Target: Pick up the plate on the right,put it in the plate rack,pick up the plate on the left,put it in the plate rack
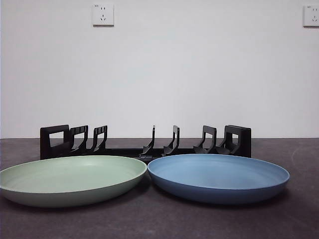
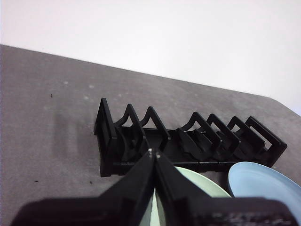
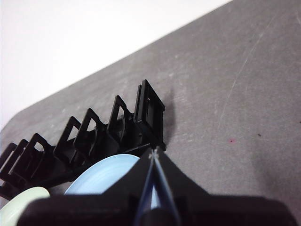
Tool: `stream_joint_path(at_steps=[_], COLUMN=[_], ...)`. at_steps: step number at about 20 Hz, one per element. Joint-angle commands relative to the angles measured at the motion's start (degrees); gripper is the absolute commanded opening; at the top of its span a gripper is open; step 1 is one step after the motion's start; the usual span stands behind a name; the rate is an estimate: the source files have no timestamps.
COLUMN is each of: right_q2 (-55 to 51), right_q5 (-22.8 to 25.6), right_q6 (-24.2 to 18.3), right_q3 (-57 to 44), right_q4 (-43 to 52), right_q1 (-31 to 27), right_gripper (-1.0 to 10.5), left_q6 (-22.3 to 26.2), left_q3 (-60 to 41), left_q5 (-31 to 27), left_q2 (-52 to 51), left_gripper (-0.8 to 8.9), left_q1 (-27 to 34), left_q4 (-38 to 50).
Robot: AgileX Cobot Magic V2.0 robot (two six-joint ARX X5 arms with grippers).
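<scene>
Flat, both plates (image 1: 218,175) front the plate rack (image 1: 145,142).

The plate rack (image 1: 144,145) is solid black plastic, plain, with no markings. The left plate (image 1: 70,179) is a pale sage green, unpatterned; the right plate (image 1: 219,177) is a muted mid blue, lighter inside than on its outer wall. The tabletop (image 1: 159,221) is dark grey with faint pale specks. The wall (image 1: 164,69) is white, bearing two white sockets (image 1: 103,15). Both pincers, left (image 2: 154,153) and right (image 3: 153,153), are black.
</scene>
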Motion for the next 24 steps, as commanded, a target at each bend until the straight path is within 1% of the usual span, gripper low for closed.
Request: stream_joint_path(at_steps=[1, 5, 9, 12, 14, 15, 18, 19, 21, 22, 24], right_q2=[6.6, 16.2, 25.4, 31.5, 34.5, 36.9, 41.4, 42.4, 43.9, 44.5, 46.0], right_q5=[-1.6, -6.1, -12.4, -16.6, -17.7, -18.1, -18.1, -17.9, -17.5, -17.5, -15.9], right_q6=[-2.1, -4.2, -6.4, -7.0, -8.3, -9.4, -12.5, -13.3, -14.1, -14.1, -14.1], right_q3=[3.8, 9.6, 14.1, 16.8, 18.2, 19.0, 19.9, 19.9, 19.9, 19.9, 20.0], right_q4=[0.2, -0.2, -0.3, -1.8, -3.2, -3.9, -4.8, -4.8, -4.8, -4.7, -4.7], right_q1=[0.1, 0.1, 0.1, 0.1, 0.1, 0.2, 1.0, 1.5, 2.9, 3.5, 4.5], right_gripper=[-0.1, -0.1, -0.1, -0.1, -0.1, -0.1, 0.0, 0.4, 1.9, 1.9, 1.9], left_q6=[-0.1, 0.1, 0.1, 0.3, 0.4, 0.3, 0.3, 0.2, -0.1, -0.4, -0.4], left_q3=[2.8, 7.4, 12.1, 15.3, 16.5, 17.4, 18.6, 18.6, 18.6, 18.6, 19.4], left_q5=[0.7, 3.8, 6.6, 9.1, 11.1, 13.0, 16.1, 16.3, 16.3, 16.3, 16.3], left_q2=[4.3, 11.2, 18.7, 24.7, 28.0, 30.8, 36.6, 38.0, 40.0, 40.8, 42.1], left_gripper=[-0.07, -0.07, -0.07, -0.07, -0.08, -0.07, 0.01, 0.36, 2.65, 2.91, 2.91], left_q1=[0.1, 0.1, 0.1, 0.0, 0.0, 0.0, -0.7, -1.2, -2.2, -2.7, -4.1], left_q4=[-0.1, -0.3, -1.6, -3.4, -3.5, -3.5, -3.0, -2.5, -1.5, -0.7, 0.0])
